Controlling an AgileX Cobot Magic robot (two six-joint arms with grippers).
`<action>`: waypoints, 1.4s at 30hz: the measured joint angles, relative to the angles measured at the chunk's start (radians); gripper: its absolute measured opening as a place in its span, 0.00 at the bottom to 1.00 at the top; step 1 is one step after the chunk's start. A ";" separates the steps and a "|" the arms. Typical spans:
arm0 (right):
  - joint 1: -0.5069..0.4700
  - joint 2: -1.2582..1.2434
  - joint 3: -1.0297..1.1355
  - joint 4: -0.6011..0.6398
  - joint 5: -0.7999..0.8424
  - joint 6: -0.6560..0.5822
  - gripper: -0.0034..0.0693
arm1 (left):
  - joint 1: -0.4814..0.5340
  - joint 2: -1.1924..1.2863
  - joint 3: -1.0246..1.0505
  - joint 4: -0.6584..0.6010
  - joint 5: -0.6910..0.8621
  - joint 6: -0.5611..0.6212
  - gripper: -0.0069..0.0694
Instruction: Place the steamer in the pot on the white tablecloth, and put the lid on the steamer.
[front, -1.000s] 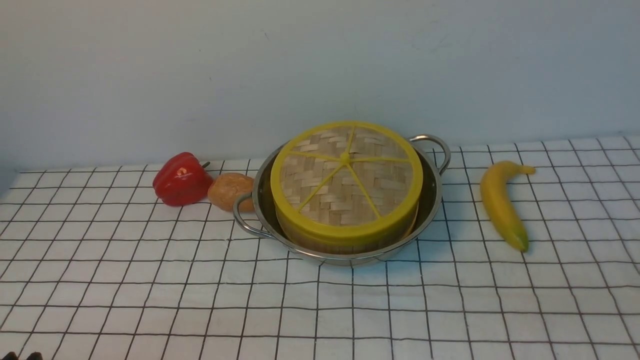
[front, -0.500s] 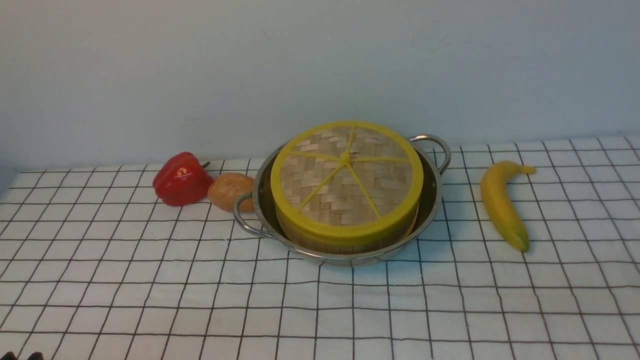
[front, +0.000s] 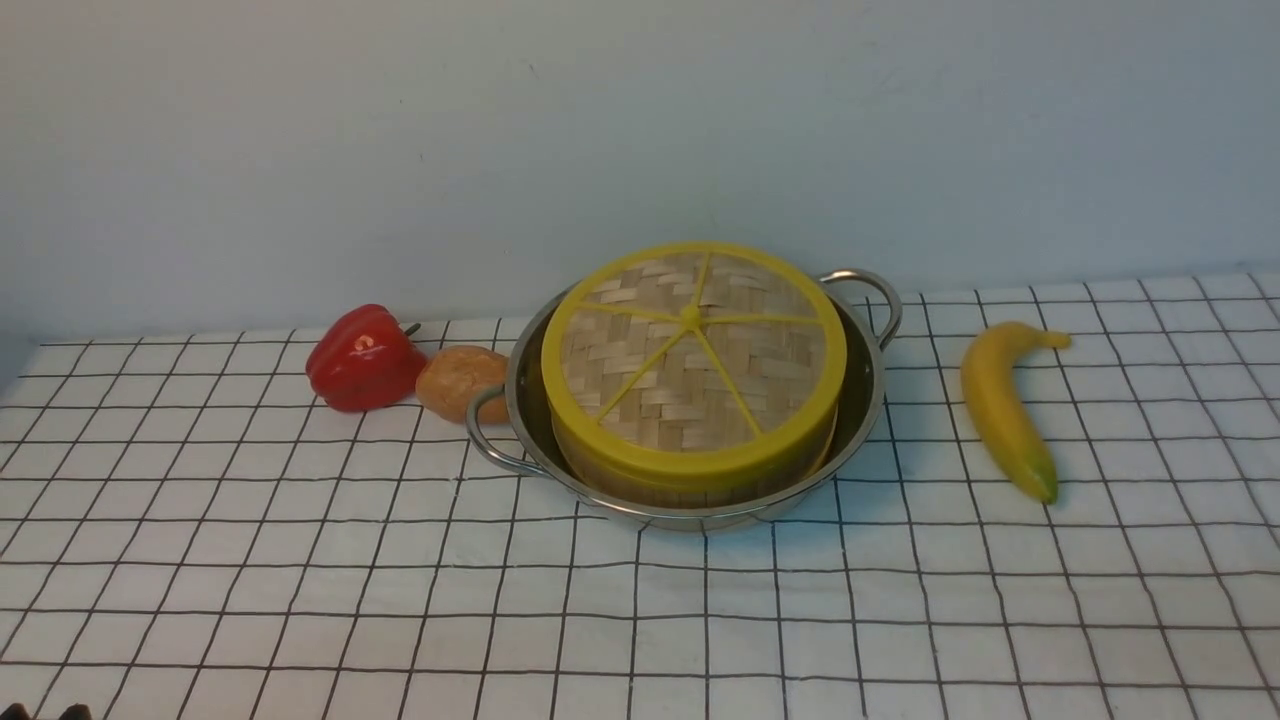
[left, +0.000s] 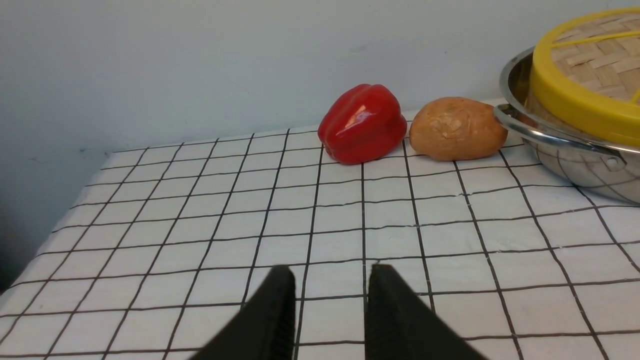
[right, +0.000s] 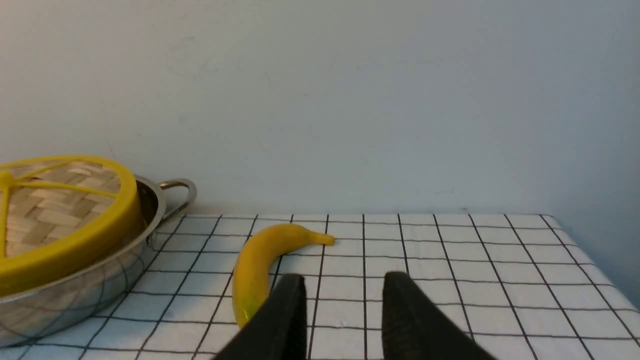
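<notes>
The steel pot (front: 868, 400) stands on the white tablecloth (front: 300, 560) near the back wall. Inside it sits the bamboo steamer (front: 690, 484), of which only the lower wall shows. The woven lid (front: 692, 355) with yellow rim and spokes lies flat on top of the steamer. My left gripper (left: 330, 272) hangs open over bare cloth, well short of the pot (left: 565, 150) and lid (left: 590, 60). My right gripper (right: 344, 281) is open too, with nothing between its fingers, well short of the banana. The pot (right: 90, 280) and lid (right: 60, 215) lie off to its side.
A red pepper (front: 362, 358) and a brown potato (front: 460, 380) lie just left of the pot, the potato touching its handle (front: 485, 430). A yellow banana (front: 1003, 405) lies to the right. Two dark fingertips (front: 45, 712) peek in at the front left corner.
Nothing on the cloth has moved in the front view. The dark tips at the front left corner stay in place.
</notes>
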 joint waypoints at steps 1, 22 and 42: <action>0.000 0.001 0.007 -0.013 0.004 0.011 0.38 | 0.000 0.000 0.000 0.000 0.000 0.000 0.36; 0.000 0.001 0.071 0.004 0.011 0.082 0.38 | 0.000 0.000 0.000 0.000 0.000 0.000 0.41; 0.000 0.001 0.071 0.007 0.010 0.082 0.38 | 0.000 0.000 0.000 0.000 0.000 0.000 0.41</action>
